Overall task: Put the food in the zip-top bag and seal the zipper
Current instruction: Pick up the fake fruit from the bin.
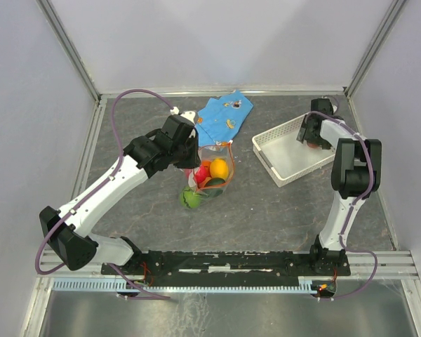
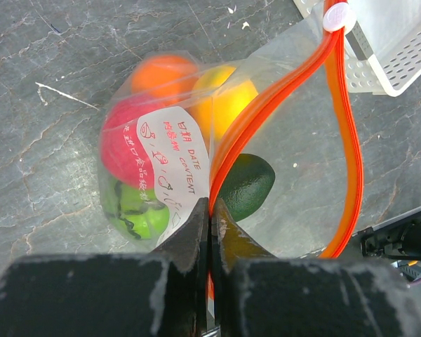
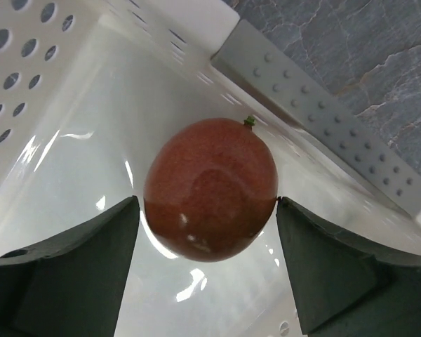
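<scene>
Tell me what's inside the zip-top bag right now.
Five pieces show through the clear zip-top bag: orange, yellow, red, green and dark green. The white label hides parts of them and anything behind.

zip-top bag point(image 1: 210, 153) centre | cloth point(image 1: 224, 118) behind bag | basket point(image 1: 292, 160) right of bag | 1 fruit point(image 3: 210, 189) in basket

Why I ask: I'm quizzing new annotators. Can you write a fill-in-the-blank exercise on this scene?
1. The left end effector is shut on the zip-top bag's orange-red ____.
2. The right end effector stands open around a reddish-brown fruit lying in the white ____.
3. The bag's mouth is ____, not sealed.
Missing words: zipper; basket; open.
</scene>
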You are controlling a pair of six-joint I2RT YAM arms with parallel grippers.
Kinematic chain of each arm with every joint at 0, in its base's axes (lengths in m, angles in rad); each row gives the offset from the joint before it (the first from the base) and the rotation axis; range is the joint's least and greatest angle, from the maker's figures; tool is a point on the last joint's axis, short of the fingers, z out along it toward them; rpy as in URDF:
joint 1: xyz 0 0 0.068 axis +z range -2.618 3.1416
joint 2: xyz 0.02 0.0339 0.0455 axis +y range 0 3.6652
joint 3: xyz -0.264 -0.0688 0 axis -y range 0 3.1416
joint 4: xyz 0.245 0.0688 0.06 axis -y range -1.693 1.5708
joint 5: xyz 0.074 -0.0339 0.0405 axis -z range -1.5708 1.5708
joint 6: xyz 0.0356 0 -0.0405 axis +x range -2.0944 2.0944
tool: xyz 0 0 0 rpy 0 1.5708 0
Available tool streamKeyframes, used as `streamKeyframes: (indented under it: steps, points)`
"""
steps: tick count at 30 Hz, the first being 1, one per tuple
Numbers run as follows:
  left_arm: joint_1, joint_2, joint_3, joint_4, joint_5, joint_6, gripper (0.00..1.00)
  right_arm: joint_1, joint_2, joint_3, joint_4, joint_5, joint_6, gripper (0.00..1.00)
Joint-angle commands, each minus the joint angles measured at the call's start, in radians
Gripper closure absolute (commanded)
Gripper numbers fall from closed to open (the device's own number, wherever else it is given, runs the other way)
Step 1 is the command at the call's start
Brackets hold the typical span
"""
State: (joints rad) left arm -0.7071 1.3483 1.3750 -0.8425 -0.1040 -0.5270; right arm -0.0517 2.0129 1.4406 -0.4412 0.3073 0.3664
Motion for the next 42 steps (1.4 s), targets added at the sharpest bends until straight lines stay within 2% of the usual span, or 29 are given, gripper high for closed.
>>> streamKeyframes:
  steps: [1, 12, 15, 20, 26, 33, 42]
  points:
    - [0.002, -0.014, 0.019, 0.022, -0.007, 0.022, 0.97, -0.016, 0.018, 0.053, 0.052, -0.043, -0.039, 0.15]
    - [0.002, -0.013, 0.018, 0.019, -0.01, 0.02, 0.97, -0.041, 0.068, 0.074, 0.072, -0.091, -0.016, 0.18]
    - [0.001, -0.014, 0.019, 0.019, -0.01, 0.016, 0.97, -0.041, 0.062, 0.068, 0.089, -0.098, -0.021, 0.24]
    - [0.001, -0.014, 0.022, 0.019, -0.007, 0.017, 0.97, -0.04, 0.005, 0.036, 0.113, -0.12, -0.042, 0.4]
    - [0.001, -0.006, 0.033, 0.017, -0.004, 0.025, 0.97, -0.019, -0.135, -0.055, 0.135, -0.171, -0.049, 0.47]
    - [0.002, 0.019, 0.064, -0.003, 0.002, 0.039, 0.97, 0.072, -0.315, -0.141, 0.1, -0.203, -0.059, 0.48]
    - [0.002, 0.015, 0.062, 0.004, -0.005, 0.041, 0.97, 0.302, -0.578, -0.2, 0.009, -0.276, -0.015, 0.48]
